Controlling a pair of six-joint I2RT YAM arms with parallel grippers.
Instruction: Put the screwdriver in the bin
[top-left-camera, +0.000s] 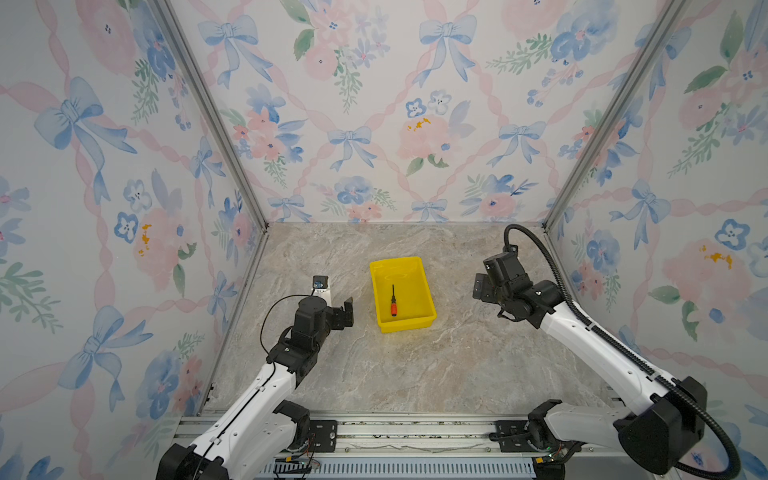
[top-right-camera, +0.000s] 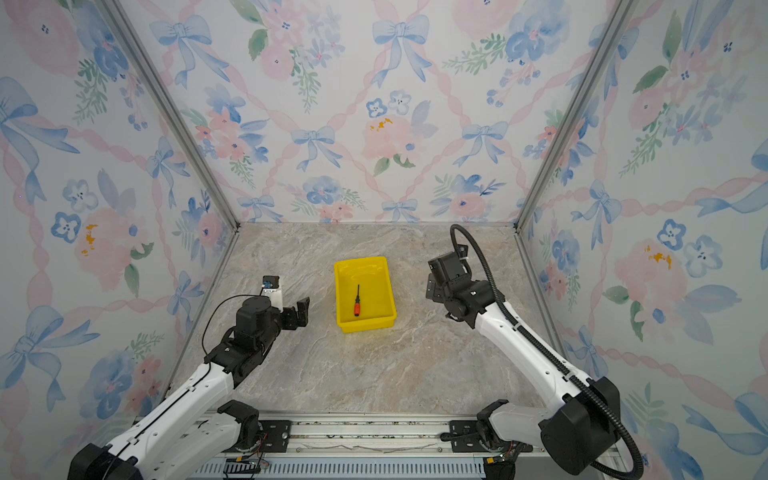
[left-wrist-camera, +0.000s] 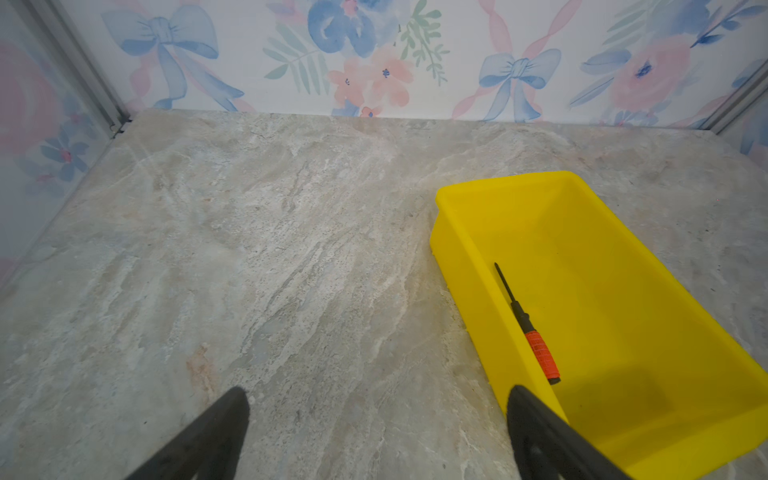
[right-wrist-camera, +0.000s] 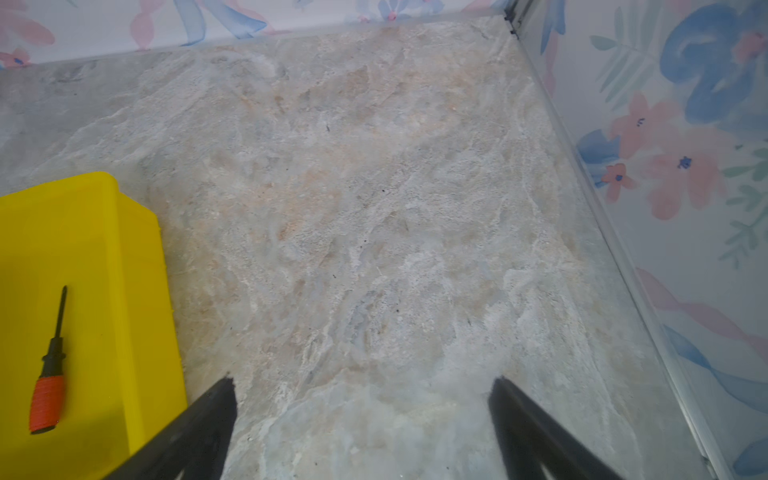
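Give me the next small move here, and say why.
Probably just draw the right gripper back toward rest. The screwdriver already lies flat inside the yellow bin, so nothing seems left to pick. The left gripper, like the right, stands open and empty, off to the bin's side.

Each arm has glossy white link shells dotted with small dark screws, joined by bulky black joint housings. A thin black cable (top-left-camera: 263, 322) loops off the left arm (top-left-camera: 249, 403). A thick black corrugated conduit (top-left-camera: 559, 276) runs along the right arm (top-left-camera: 602, 353). The left gripper (left-wrist-camera: 376, 390) and right gripper (right-wrist-camera: 363, 380) end in matte black tapered fingers (left-wrist-camera: 208, 436).
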